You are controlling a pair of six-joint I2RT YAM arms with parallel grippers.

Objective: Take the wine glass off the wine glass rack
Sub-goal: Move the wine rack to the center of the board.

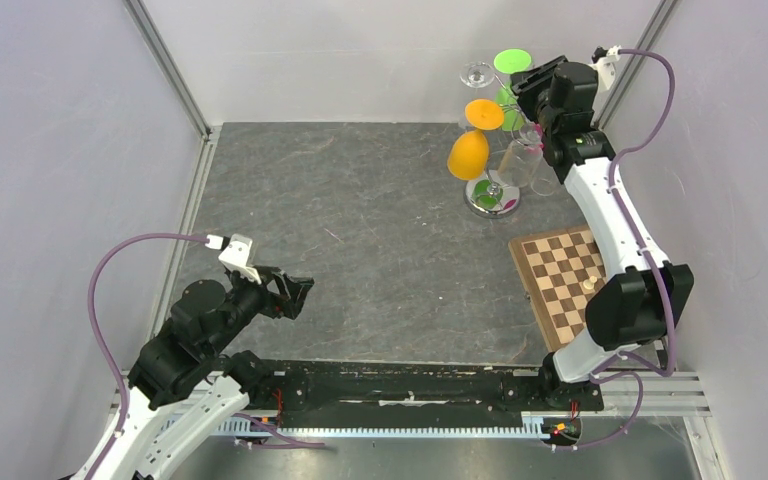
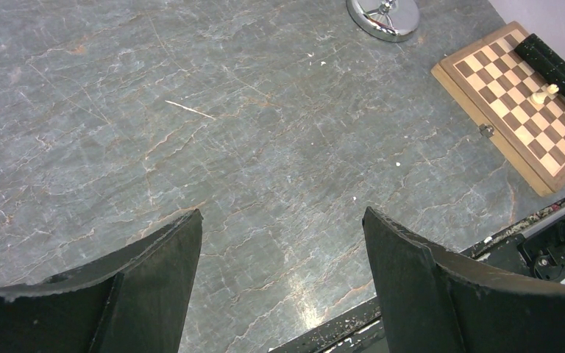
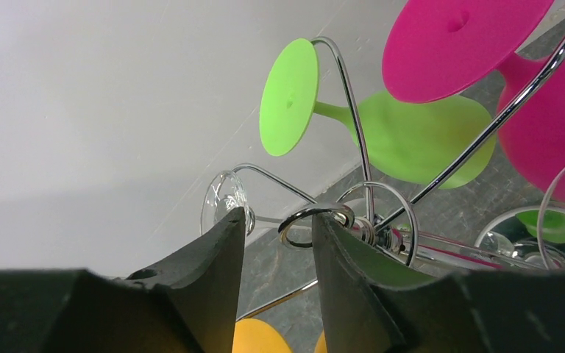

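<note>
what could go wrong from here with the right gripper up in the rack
1. The right gripper appears to straddle a chrome curl of the wine glass rack; closing could pinch the wire and drag the rack.
2. The green glass, pink glass and orange glass hang crowded nearby; a careless pull may knock them.
3. The rack stands on one small round base, so a sideways tug might tip it.
</note>
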